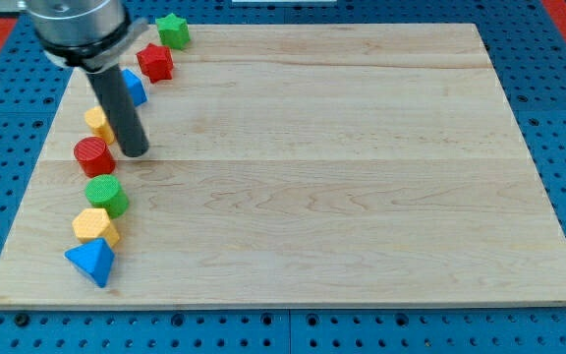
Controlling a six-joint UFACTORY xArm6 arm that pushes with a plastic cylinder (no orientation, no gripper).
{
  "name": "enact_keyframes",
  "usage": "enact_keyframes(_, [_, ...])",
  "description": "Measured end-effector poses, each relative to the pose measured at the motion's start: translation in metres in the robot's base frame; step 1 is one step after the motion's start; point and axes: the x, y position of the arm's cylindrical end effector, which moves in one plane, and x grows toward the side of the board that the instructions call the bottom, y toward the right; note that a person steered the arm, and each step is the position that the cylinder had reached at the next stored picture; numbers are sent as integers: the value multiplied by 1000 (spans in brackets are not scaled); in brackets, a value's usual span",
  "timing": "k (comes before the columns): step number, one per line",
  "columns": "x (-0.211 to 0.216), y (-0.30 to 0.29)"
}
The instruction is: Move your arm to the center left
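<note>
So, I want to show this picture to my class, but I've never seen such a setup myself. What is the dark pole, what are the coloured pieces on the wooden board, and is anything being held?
The dark pole is the end of a robot arm. It has no gripper, so nothing is held; its lower end, my tip, only slides over the wooden board and pushes pieces. There is one camera, looking down at an angle.

All the pieces sit along the view's left edge. From top to bottom: a green star, a red star, a blue block and a yellow block, both partly hidden by the rod, a red cylinder, a green cylinder, another yellow block and a blue pyramid-like block. The tip stands just right of the red cylinder.
</note>
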Motion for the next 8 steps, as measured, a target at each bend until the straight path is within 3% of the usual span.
enact_keyframes(3, [-1,99])
enact_keyframes(5, [-3,130])
enact_keyframes(8, [-18,84])
